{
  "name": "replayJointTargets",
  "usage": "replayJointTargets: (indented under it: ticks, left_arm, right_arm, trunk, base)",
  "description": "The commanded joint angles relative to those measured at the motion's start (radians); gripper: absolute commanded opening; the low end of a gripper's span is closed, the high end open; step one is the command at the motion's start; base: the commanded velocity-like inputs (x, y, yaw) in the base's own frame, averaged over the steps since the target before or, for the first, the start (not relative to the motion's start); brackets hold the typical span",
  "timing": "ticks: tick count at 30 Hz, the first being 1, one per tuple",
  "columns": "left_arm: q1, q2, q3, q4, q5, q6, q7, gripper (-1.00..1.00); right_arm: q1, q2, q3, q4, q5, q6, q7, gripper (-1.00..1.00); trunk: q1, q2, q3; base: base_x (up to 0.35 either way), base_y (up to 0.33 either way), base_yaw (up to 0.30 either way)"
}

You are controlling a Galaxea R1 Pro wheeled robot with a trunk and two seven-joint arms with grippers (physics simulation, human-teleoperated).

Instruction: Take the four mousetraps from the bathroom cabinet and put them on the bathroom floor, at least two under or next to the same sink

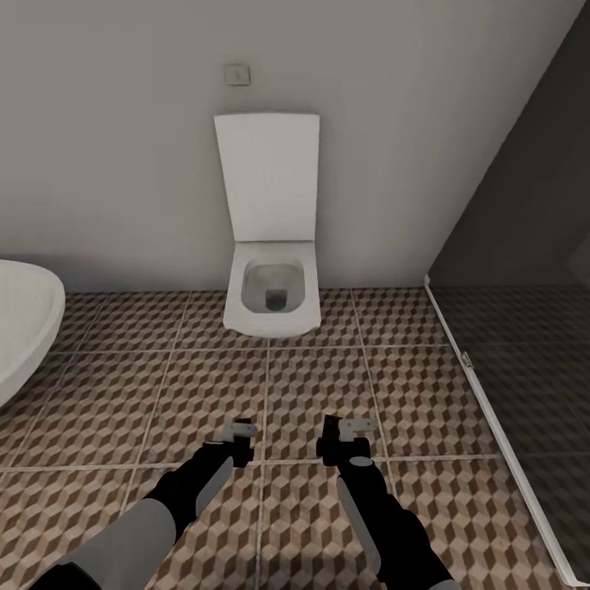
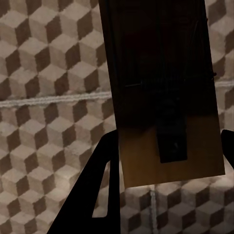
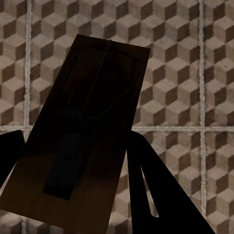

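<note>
Each gripper holds one mousetrap above the bathroom floor. In the left wrist view a brown wooden mousetrap with a dark metal bar stands between the black fingers of my left gripper, which is shut on it. In the right wrist view, my right gripper is shut on another mousetrap, dark in shadow. In the head view the left gripper and right gripper hang side by side over the cube-patterned tiles in front of a toilet. The cabinet is out of view.
A white wall-hung toilet with its lid up stands straight ahead against the grey wall. A white oval sink juts in at the left edge. A dark glass shower partition with a white base rail runs along the right.
</note>
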Motion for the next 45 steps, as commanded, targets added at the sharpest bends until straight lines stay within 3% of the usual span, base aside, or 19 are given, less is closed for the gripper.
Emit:
replayJointTargets:
  ticks: [1, 16, 37, 45]
  left_arm:
    - [-0.001, 0.001, -0.007, -0.002, 0.009, 0.004, 0.010, -1.00]
    - [-0.001, 0.002, -0.007, -0.001, 0.009, 0.004, 0.008, -1.00]
    - [-0.001, 0.001, -0.007, 0.001, 0.009, 0.005, 0.006, -1.00]
    - [-0.001, 0.000, -0.008, 0.000, 0.009, 0.003, 0.011, -1.00]
  right_arm:
    - [-0.001, 0.000, 0.001, -0.001, -0.014, 0.001, -0.009, -1.00]
    - [-0.001, 0.000, 0.002, 0.000, -0.014, 0.001, -0.009, -1.00]
    - [-0.001, 0.000, 0.003, 0.000, -0.014, 0.001, -0.009, -1.00]
    - [-0.001, 0.000, 0.002, 0.000, -0.014, 0.001, -0.009, -1.00]
  trunk:
    - [0.000, 0.000, -0.001]
    - [0.000, 0.000, -0.001]
    - [0.000, 0.000, -0.001]
    - [0.000, 0.000, -0.001]
  base:
    - [0.029, 0.000, 0.000]
    - [0.175, 0.003, 0.000]
    - [0.215, 0.123, 0.000]
    - [0.046, 0.001, 0.000]
